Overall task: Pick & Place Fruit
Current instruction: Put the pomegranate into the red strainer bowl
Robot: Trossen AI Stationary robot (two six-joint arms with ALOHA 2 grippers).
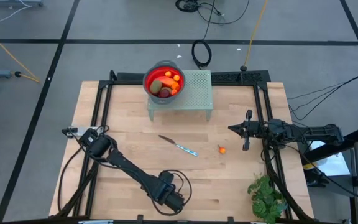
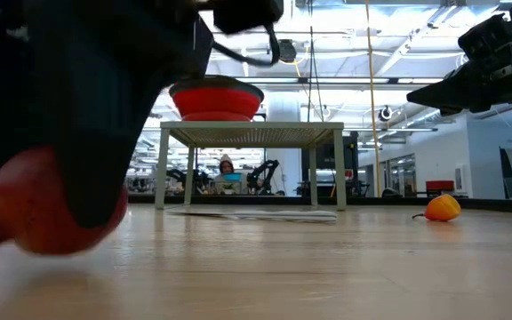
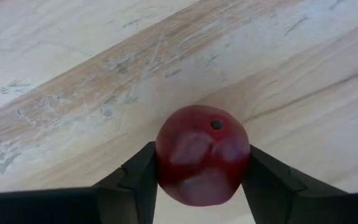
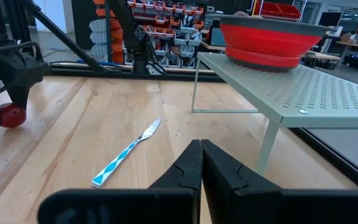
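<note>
Left gripper (image 3: 201, 180) at the near table edge, jaws flanking a dark red fruit (image 3: 202, 154).
Touching both sides, grip unconfirmed. Fruit looks light, hard, glossy, round; likely slips, so clamp across its widest middle. Right gripper (image 4: 201, 163) waits, jaws pressed together.

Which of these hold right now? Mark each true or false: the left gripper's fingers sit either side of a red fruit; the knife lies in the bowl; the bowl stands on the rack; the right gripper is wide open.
1. The left gripper has its fingers either side of the dark red fruit: true.
2. The knife lies in the bowl: false, it lies on the table.
3. The red bowl stands on the green rack: true.
4. The right gripper is wide open: false, it is shut and empty.
</note>
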